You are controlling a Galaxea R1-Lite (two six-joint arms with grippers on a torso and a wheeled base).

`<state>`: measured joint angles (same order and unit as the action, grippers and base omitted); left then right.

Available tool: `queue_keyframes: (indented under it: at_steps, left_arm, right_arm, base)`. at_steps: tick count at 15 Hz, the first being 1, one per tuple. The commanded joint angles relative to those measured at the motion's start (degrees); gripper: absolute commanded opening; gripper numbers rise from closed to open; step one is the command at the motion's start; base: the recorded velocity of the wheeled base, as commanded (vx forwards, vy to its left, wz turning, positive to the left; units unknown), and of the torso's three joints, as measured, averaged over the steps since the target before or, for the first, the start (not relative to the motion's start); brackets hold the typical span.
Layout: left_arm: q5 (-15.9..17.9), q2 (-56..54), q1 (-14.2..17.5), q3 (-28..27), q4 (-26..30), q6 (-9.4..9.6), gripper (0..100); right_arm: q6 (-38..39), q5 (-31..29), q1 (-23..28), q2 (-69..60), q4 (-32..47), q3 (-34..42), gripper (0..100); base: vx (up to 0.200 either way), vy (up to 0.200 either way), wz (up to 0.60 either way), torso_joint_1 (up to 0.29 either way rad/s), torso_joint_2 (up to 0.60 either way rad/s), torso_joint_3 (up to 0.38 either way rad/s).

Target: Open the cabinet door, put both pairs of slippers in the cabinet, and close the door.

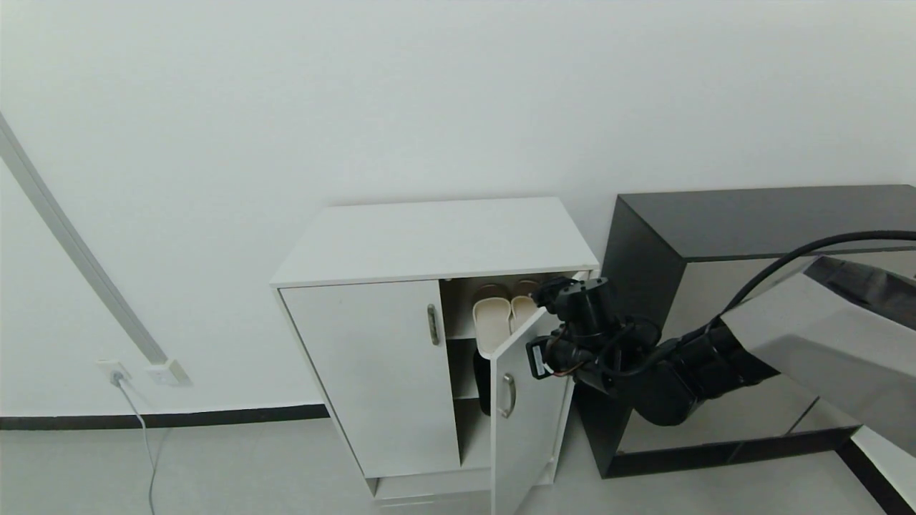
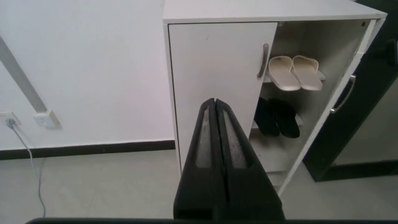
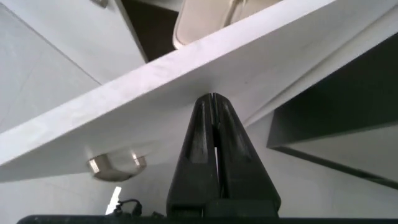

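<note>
The white cabinet (image 1: 429,239) has its left door (image 1: 372,372) shut and its right door (image 1: 526,400) swung partly open. A cream pair of slippers (image 1: 492,322) lies on the upper shelf, also seen as the cream pair (image 2: 296,71) in the left wrist view. A black pair (image 2: 278,117) sits on the shelf below and shows dark (image 1: 481,383) behind the door edge. My right gripper (image 1: 549,292) is shut, its tips (image 3: 213,99) against the outer face of the open door near its top, above the handle (image 3: 115,167). My left gripper (image 2: 215,102) is shut and holds nothing, well back from the cabinet front.
A black glossy cabinet (image 1: 715,222) stands right beside the white one, just behind the open door. A wall socket with a cable (image 1: 114,372) and a slanted conduit (image 1: 64,236) are on the wall at the left. Open floor (image 1: 215,472) lies before the cabinet's left side.
</note>
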<state>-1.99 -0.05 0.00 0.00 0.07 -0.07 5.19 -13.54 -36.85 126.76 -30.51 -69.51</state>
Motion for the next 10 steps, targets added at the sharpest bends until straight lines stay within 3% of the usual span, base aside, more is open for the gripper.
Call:
queue_keyframes:
  at_steps: [1, 10]
  left_arm:
    - [0.0, 0.0, 0.0, 0.0, 0.0, -0.01, 0]
    - [0.0, 0.0, 0.0, 0.0, 0.0, -0.01, 0]
  right_arm:
    - [0.1, 0.0, 0.1, 2.3, -0.1, -1.7, 0]
    - [1.6, -0.1, 1.3, 9.4, -1.7, -11.7, 0]
  base:
    - [0.0, 0.0, 0.0, 0.0, 0.0, 0.0]
    - [0.0, 0.0, 0.0, 0.0, 0.0, 0.0]
